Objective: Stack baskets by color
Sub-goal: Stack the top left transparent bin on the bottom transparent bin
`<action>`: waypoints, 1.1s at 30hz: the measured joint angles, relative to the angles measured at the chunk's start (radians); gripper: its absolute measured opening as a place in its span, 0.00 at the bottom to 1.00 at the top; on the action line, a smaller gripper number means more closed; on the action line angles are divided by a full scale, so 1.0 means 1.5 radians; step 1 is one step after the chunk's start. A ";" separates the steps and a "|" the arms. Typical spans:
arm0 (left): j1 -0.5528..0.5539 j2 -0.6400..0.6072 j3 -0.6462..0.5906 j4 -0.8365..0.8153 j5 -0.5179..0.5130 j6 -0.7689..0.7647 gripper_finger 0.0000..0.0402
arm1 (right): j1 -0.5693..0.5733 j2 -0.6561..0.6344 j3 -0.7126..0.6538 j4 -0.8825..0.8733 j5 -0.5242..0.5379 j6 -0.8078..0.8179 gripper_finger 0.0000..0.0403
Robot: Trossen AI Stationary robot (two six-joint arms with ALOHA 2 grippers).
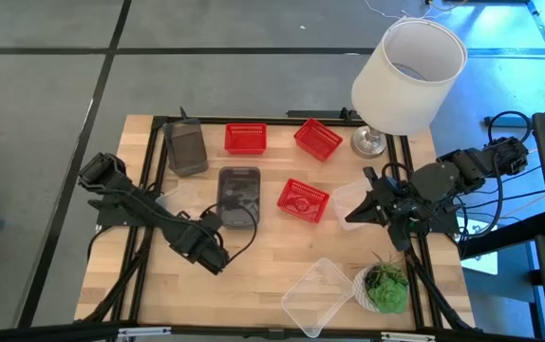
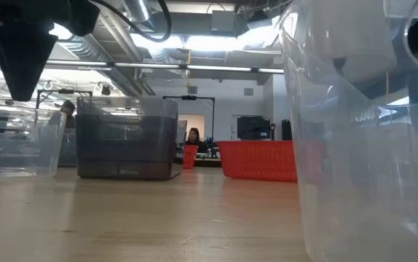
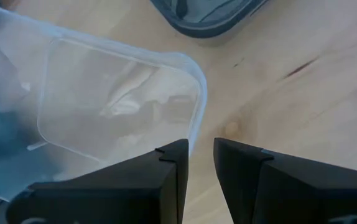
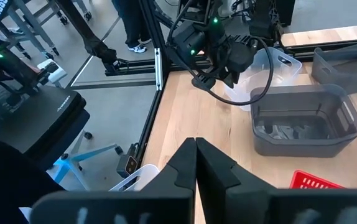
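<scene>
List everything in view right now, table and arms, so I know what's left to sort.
red baskets: three, red; two along the lamp's edge of the table, one mid-table.
grey baskets: two, smoky grey; one left of the red pair, one mid-table.
clear baskets: three, see-through; one beside the plant, one by the right gripper, one at the left gripper.
lamp: one, white shade; table corner.
plant: one, green; opposite corner.
people: at least two, in the room around.
left gripper: at a clear basket's rim.
right gripper: shut, empty.
</scene>
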 joint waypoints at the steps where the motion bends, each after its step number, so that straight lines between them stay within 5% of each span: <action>1: 0.002 0.000 0.000 0.000 0.000 0.008 0.16 | 0.000 0.000 0.000 0.000 0.000 0.000 0.02; 27: 0.035 -0.001 -0.125 0.126 0.008 0.049 0.16 | 0.000 0.000 -0.001 0.000 0.000 0.000 0.02; 33: 0.052 -0.001 -0.152 0.174 0.044 0.050 0.08 | 0.000 0.000 -0.001 0.000 0.000 0.000 0.02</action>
